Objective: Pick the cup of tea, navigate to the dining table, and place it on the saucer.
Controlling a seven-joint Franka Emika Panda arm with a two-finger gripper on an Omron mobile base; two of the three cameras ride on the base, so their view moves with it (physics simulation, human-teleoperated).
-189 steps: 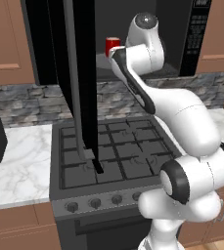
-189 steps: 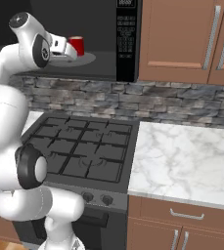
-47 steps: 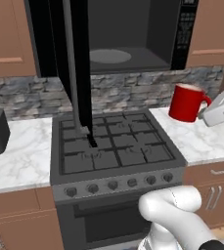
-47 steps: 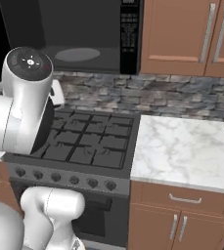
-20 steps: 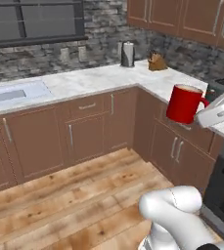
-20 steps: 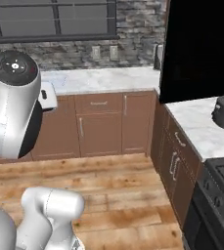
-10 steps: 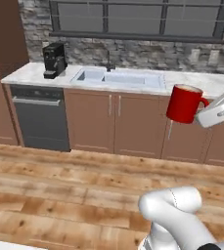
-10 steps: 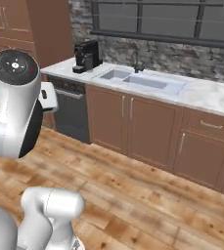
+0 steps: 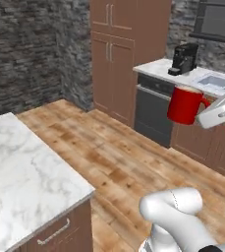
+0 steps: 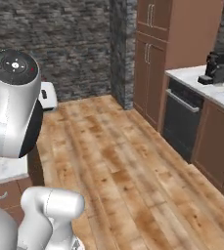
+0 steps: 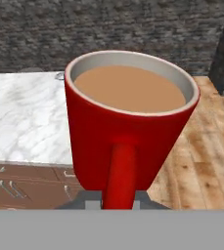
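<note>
- The cup of tea is held up in the air at the right of the left base view, well above the wooden floor.
- The pincer is clenched on the cup's side handle, which points toward the white hand at the right edge.
- In the hand view the cup of tea is seen upright from close by, its handle facing the camera and running down to the finger tips at the bottom.
- Brown liquid is seen nearly up to the pale inner rim, level and unspilled.
- A white grey-veined marble tabletop is seen at the lower left of the left base view, with a brown drawer front and a metal handle under its edge.
- The same marble surface is seen behind and to the left of the cup in the hand view; a small round object at its far edge, just left of the cup's rim, is too hidden to be told.
- A black coffee machine stands on the far counter, beside a sink.
- A dark dishwasher front is set below that counter, with tall brown cabinets to its left.
- A stone wall is seen behind the floor.
</note>
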